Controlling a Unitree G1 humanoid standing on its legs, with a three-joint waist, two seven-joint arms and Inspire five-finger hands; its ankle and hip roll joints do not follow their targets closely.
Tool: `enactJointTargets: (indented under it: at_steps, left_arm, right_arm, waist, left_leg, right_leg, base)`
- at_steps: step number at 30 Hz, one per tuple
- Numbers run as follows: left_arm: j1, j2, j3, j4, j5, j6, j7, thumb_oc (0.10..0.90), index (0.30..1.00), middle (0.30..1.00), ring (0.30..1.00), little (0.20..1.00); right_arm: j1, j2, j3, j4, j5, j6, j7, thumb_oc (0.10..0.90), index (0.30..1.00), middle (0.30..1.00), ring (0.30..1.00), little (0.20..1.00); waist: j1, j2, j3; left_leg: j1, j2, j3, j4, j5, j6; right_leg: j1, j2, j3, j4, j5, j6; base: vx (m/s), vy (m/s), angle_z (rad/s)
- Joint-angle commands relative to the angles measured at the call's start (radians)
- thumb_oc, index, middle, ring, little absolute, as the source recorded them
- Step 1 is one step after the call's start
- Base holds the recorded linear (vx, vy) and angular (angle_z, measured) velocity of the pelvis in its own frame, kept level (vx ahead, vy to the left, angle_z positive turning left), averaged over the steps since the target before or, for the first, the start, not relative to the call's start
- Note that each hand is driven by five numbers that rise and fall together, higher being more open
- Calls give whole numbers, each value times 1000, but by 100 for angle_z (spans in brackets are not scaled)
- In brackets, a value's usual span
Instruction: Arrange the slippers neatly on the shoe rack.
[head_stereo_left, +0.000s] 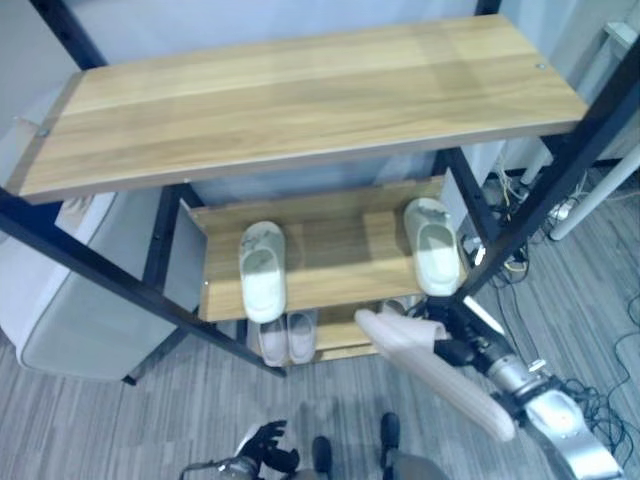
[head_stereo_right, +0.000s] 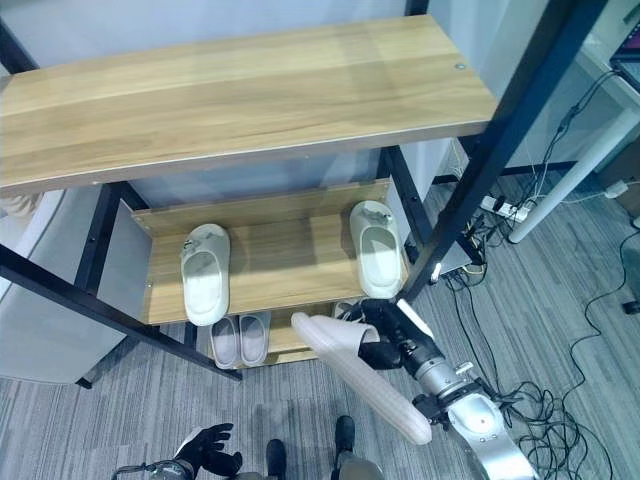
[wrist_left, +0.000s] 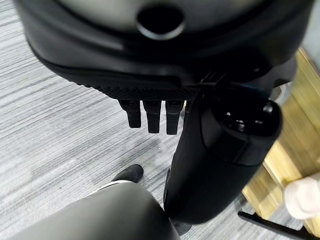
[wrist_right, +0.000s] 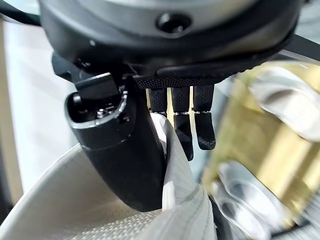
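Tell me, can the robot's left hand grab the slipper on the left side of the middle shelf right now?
Probably not yet. The left hand hangs low near the floor, fingers relaxed, well short of that slipper, and the rack's slanted black bar crosses between them.

A wooden shoe rack holds two slippers on its middle shelf.
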Motion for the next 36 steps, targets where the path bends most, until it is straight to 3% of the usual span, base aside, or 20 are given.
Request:
enactJointTargets:
  at_steps: [1, 4, 5, 6, 9, 10, 13, 14, 15, 16, 18, 20, 27, 31, 34, 36]
  left_arm:
    - [-43, -51, -60, 41, 34, -25, -26, 800, 900, 900, 900, 900]
    - [-81, -52, -86, 30, 19, -25, -15, 800, 900, 900, 900, 900]
    - [-120, -48, -106, 8, -6, -24, 3, 800, 900, 900, 900, 900]
    - [-134, -44, -111, -1, -19, -25, 11, 800, 900, 900, 900, 900]
    - [-158, -34, -122, -28, -67, -27, 41, 800, 900, 900, 900, 900]
    - [-158, -33, -122, -28, -68, -27, 41, 800, 900, 900, 900, 900]
    - [-159, -14, -144, -114, -118, -35, 81, 800, 900, 900, 900, 900]
    - [-156, 6, -161, -197, -143, -45, 95, 800, 900, 900, 900, 900]
    - [-157, 9, -160, -201, -144, -43, 95, 800, 900, 900, 900, 900]
    - [-152, 27, -168, -263, -167, -50, 100, 800, 900, 900, 900, 900]
    - [-137, 138, -193, -546, -204, -92, 131, 800, 900, 900, 900, 900]
    - [-134, 190, -190, -657, -206, -99, 136, 800, 900, 900, 900, 900]
    - [-120, 293, -163, -956, -300, -132, 123, 800, 900, 900, 900, 900]
    - [-90, 355, -130, -1148, -367, -145, 141, 800, 900, 900, 900, 900]
    - [-79, 386, -101, -1218, -399, -153, 174, 800, 900, 900, 900, 900]
    - [-65, 371, -98, -1234, -517, -133, 167, 800, 900, 900, 900, 900]
  right_arm:
    - [-122, -37, 40, -44, -25, -64, 14, 400, 300, 300, 300, 300]
    - [-201, -56, 82, 31, -107, -69, -33, 400, 300, 300, 300, 300]
    - [-286, -68, 105, 76, -161, -79, -91, 400, 300, 300, 300, 300]
    - [-319, -66, 109, 90, -181, -83, -118, 400, 300, 300, 300, 300]
    - [-410, -63, 89, 114, -296, -105, -260, 400, 300, 300, 300, 300]
    - [-412, -62, 91, 116, -298, -106, -263, 400, 300, 300, 300, 300]
    - [-535, -66, 79, 141, -400, -115, -416, 400, 300, 300, 300, 300]
    - [-602, -65, 84, 143, -443, -114, -484, 400, 300, 300, 300, 300]
    - [-606, -63, 86, 145, -444, -115, -486, 400, 300, 300, 300, 300]
    - [-644, -72, 83, 140, -469, -110, -521, 400, 300, 300, 300, 300]
    - [-833, -130, 67, 138, -575, -84, -666, 400, 300, 300, 300, 300]
    - [-923, -153, 80, 159, -594, -63, -701, 400, 300, 300, 300, 300]
    - [-1111, -245, 99, 221, -659, 9, -767, 400, 300, 300, 300, 300]
    - [-1217, -324, 119, 267, -682, 64, -819, 400, 300, 300, 300, 300]
    - [-1313, -367, 158, 319, -682, 101, -846, 400, 300, 300, 300, 300]
    - [-1363, -381, 191, 339, -686, 131, -855, 400, 300, 300, 300, 300]
  waist:
    - [10, -2, 9]
    - [20, 2, 66]
    - [30, 6, 129]
    - [34, 4, 151]
    - [51, 5, 180]
    - [49, 4, 169]
    - [65, 22, 192]
    - [76, 31, 206]
    - [76, 30, 203]
    - [84, 36, 209]
    - [122, 50, 236]
    - [135, 46, 235]
    - [154, 40, 228]
    - [158, 26, 229]
    - [165, 14, 273]
    - [165, 5, 306]
  left_leg:
    - [-69, 20, 23, -8, 26, -53]
    - [-109, 27, 19, -4, 44, -52]
    - [-180, 38, 14, 45, 57, -49]
    - [-230, 42, 7, 89, 54, -48]
    - [-452, 44, -24, 269, 29, -39]
    - [-474, 43, -27, 290, 15, -39]
    - [-673, 58, -47, 469, -15, -27]
    - [-759, 55, -64, 571, -74, -25]
    - [-781, 56, -57, 566, -41, -16]
    - [-831, 54, -63, 638, -99, -19]
    - [-1095, 40, -88, 919, -177, -2]
    - [-1204, 36, -102, 1032, -219, 9]
    - [-1429, 6, -130, 1271, -308, 32]
    - [-1578, -8, -138, 1496, -397, 37]
    - [-1586, -10, -130, 1595, -452, 40]
    - [-1586, -7, -125, 1663, -489, 45]
  right_leg:
    - [34, -19, 1, 16, -121, 92]
    - [-16, -23, -3, 46, -117, 90]
    - [-99, -34, -8, 131, -129, 80]
    - [-144, -41, -13, 178, -142, 72]
    - [-336, -71, -47, 352, -189, 45]
    - [-357, -75, -47, 373, -204, 45]
    - [-548, -107, -60, 560, -255, 27]
    - [-638, -115, -43, 680, -317, 25]
    - [-657, -119, -53, 673, -286, 14]
    - [-709, -127, -40, 754, -346, 18]
    - [-955, -170, 5, 1023, -438, -33]
    - [-1049, -181, 19, 1129, -480, -52]
    - [-1267, -231, 47, 1397, -589, -88]
    - [-1412, -265, 81, 1628, -674, -111]
    - [-1432, -279, 105, 1738, -711, -121]
    - [-1436, -279, 130, 1810, -742, -132]
  base:
    - [-108, -10, 1]
    - [-236, -27, -1]
    - [-413, -54, -7]
    - [-406, -79, -4]
    - [-243, -109, 22]
    - [-219, -87, 37]
    - [-174, -24, 47]
    - [-150, 7, 18]
    - [-48, -9, 4]
    - [-118, 9, -5]
    - [-114, -40, 5]
    - [-22, -29, 23]
    - [78, -16, 20]
    - [176, -41, 22]
    - [97, -17, 12]
    - [98, -27, 3]
